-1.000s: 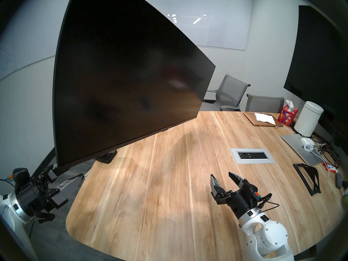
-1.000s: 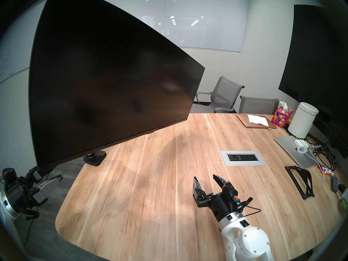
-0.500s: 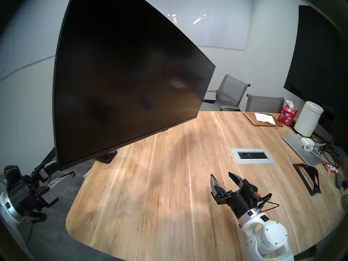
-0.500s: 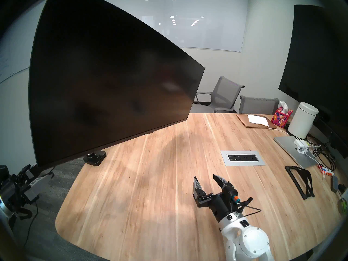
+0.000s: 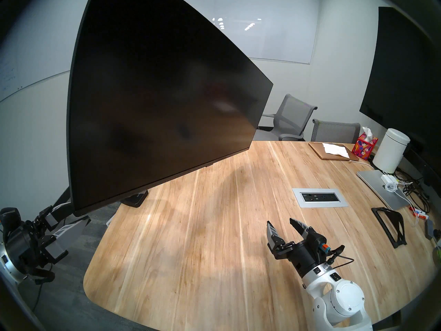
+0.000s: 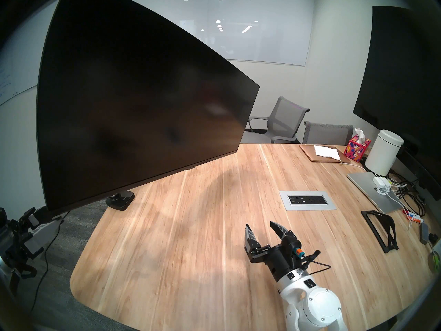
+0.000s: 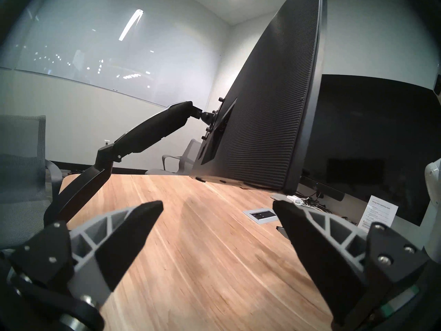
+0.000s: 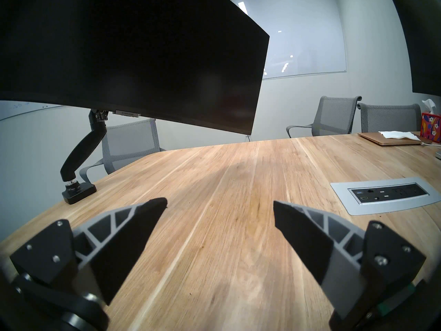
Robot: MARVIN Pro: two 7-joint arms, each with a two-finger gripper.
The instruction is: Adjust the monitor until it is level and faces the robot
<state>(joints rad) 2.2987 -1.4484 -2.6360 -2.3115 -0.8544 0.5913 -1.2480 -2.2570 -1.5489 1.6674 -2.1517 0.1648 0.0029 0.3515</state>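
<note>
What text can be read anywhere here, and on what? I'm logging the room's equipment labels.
"SAMSUNG": faint, on the small tab under the monitor's lower edge.
"Using this meeting room": heading of the white sign below the wall screen; its smaller lines are too blurred.
Whiteboard scribbles: illegible.
Marker label: too small.

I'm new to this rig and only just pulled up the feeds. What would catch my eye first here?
The big black monitor dominates the left of the head view, hanging steeply tilted over the wooden table, its left corner low and its right corner high. The left gripper sits just below that low corner off the table's edge, jaws open. The right gripper rests over the table near the robot, jaws open and empty.
</note>
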